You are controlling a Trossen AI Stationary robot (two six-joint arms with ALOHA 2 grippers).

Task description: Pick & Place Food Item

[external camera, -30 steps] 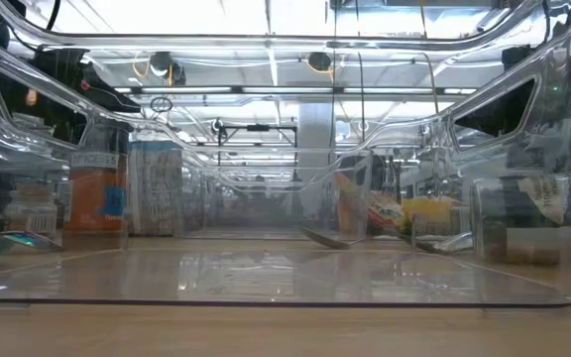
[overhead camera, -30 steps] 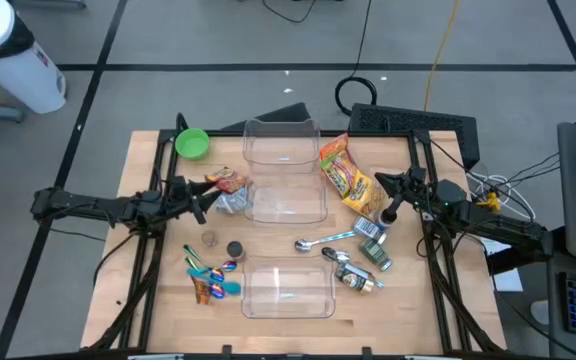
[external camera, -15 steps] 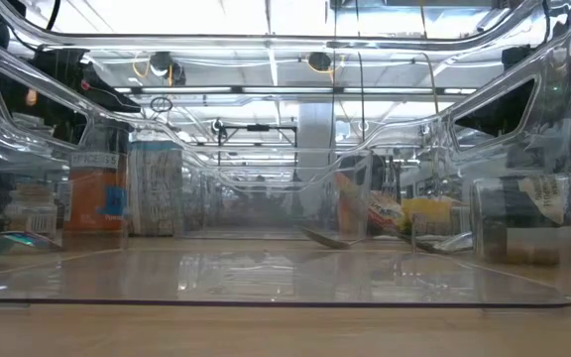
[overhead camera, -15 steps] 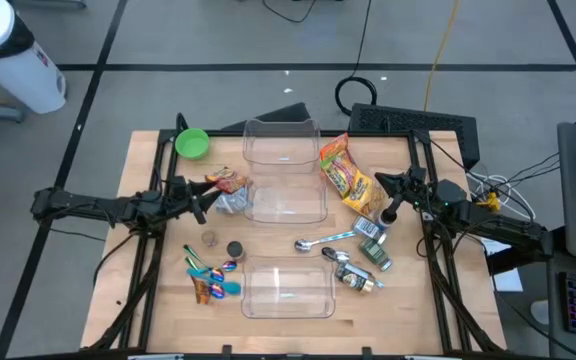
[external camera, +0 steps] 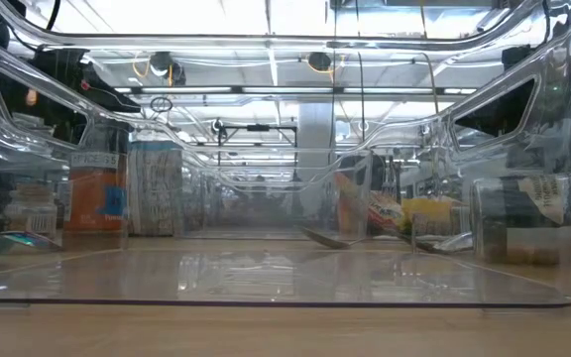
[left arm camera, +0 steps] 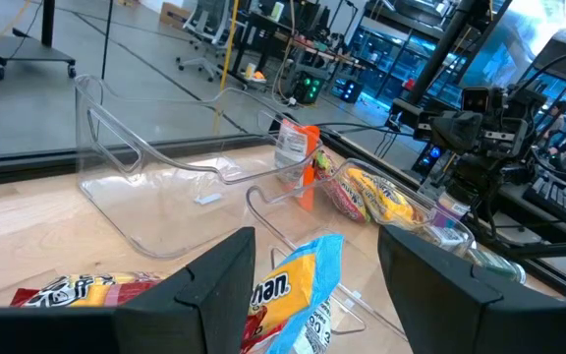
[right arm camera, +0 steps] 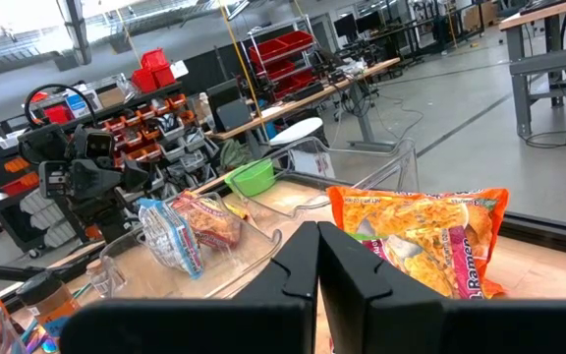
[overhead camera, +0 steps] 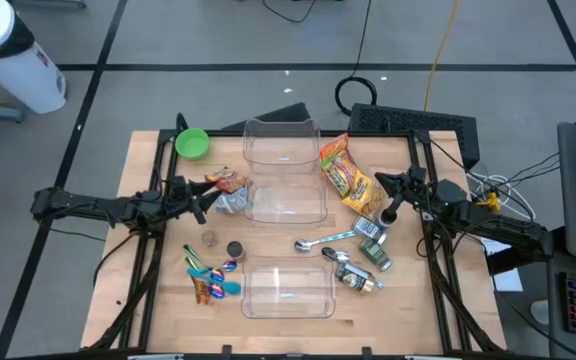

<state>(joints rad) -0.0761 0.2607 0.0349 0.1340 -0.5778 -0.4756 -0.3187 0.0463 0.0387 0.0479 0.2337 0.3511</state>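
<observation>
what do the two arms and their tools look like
Both arms are dark, nearly black, slim and jointed, reaching in from the table's two sides. The left tool has two broad, flat, matte black fingers with squared tips. The right tool has the same dark angular fingers. Dark cables trail behind the right arm, where a small yellow part shows.
</observation>
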